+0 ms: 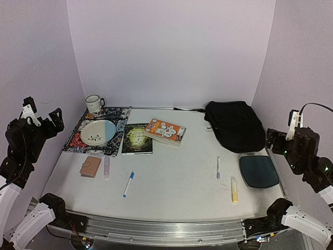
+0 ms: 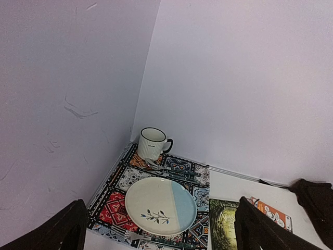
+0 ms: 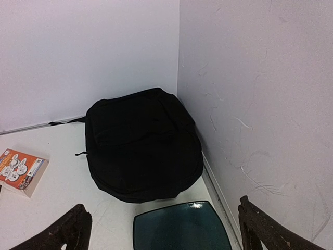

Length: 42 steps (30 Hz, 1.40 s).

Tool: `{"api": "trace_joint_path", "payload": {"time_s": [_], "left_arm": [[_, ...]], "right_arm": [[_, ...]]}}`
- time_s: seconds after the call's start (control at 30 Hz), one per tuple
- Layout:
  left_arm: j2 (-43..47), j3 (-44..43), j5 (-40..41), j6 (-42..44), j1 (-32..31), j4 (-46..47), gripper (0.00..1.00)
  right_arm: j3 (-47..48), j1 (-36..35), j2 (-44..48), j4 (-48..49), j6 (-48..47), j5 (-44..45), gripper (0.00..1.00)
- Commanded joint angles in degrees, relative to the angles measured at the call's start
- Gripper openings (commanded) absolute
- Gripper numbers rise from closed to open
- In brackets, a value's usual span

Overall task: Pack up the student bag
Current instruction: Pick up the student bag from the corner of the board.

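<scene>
both of my hands hang above the bench with fingers spread wide and nothing in them. the left hand (image 2: 161,208) is at the left edge of the overhead view, the right hand (image 3: 162,208) at the right edge.

what could go wrong, as i judge it: the student bag (image 1: 235,125) is soft and black and lies flat with no opening showing. i might pinch only loose fabric, drag the bag instead of opening it, or push it tighter into the corner. it rests close against the side wall, so my right hand could scrape that wall on the way in. the dark-teal pad (image 1: 259,171) lies just below the bag in the frame and could be knocked or mistaken for it. a thin strap (image 1: 188,109) trails left along the back wall and might snag.

the bag sits in the upper right of the overhead view. in the right wrist view it fills the middle of the frame, ahead of my right hand and apart from it. it is well apart from my left hand, which faces the plate (image 2: 156,198) and mug (image 2: 152,143).
</scene>
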State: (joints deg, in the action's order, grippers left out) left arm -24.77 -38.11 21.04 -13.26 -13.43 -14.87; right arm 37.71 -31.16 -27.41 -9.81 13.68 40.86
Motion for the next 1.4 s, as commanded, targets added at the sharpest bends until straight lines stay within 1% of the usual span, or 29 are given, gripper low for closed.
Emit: {"api": "trace_joint_path", "payload": {"time_s": [0.0, 0.1, 0.2, 0.33, 0.43, 0.53, 0.7, 0.9, 1.1, 1.17, 1.27, 1.33, 1.37], "left_arm": [[0.5, -0.3, -0.6, 1.1, 0.2, 2.5, 0.99], [0.5, -0.3, -1.4, 1.2, 0.2, 2.6, 1.0], [0.2, -0.2, -2.5, 1.4, 0.3, 2.8, 0.99], [-0.3, -0.4, -3.7, 1.5, 0.2, 2.8, 1.0], [-0.1, -0.2, -4.2, 1.5, 0.2, 2.8, 0.99], [-0.1, 0.0, -5.3, 1.5, 0.2, 2.9, 1.0], [-0.9, 0.0, -7.7, 1.8, 0.2, 2.9, 0.99], [-2.8, 0.0, -9.6, 2.1, 0.2, 2.9, 0.99], [-4.8, 0.1, -10.3, 2.6, 0.2, 3.1, 0.99], [-5.7, 0.1, -10.4, 2.7, 0.2, 3.2, 0.99], [-6.8, 0.1, -10.4, 3.0, 0.2, 3.3, 0.99], [-7.1, 0.0, -10.4, 3.1, 0.2, 3.3, 0.99], [-7.1, 0.0, -10.3, 3.1, 0.2, 3.3, 0.99]], "right_arm": [[1.4, 0.0, -4.1, 2.7, -1.0, -2.7, 0.98], [2.5, 0.0, -9.3, 2.8, -1.2, -4.3, 0.98], [5.0, 0.0, -18.7, 3.3, -2.1, -9.6, 0.98], [9.5, 0.1, -31.0, 4.2, -3.5, -12.7, 0.98], [11.9, 1.2, -38.9, 6.3, -5.5, -17.0, 0.98], [14.6, 3.9, -45.4, 8.9, -6.8, -22.2, 0.98], [20.1, 5.9, -56.7, 12.6, -8.5, -26.7, 0.98], [28.7, 8.6, -73.2, 14.5, -9.2, -27.9, 0.98], [35.6, 11.7, -83.5, 14.6, -8.8, -26.7, 0.98], [36.9, 12.3, -85.8, 14.6, -8.9, -26.0, 0.96], [40.4, 12.8, -88.7, 13.8, -9.6, -26.7, 0.89], [43.0, 12.8, -90.2, 12.7, -10.2, -27.5, 0.78], [44.2, 12.8, -90.7, 11.9, -10.5, -28.1, 0.69]]}}
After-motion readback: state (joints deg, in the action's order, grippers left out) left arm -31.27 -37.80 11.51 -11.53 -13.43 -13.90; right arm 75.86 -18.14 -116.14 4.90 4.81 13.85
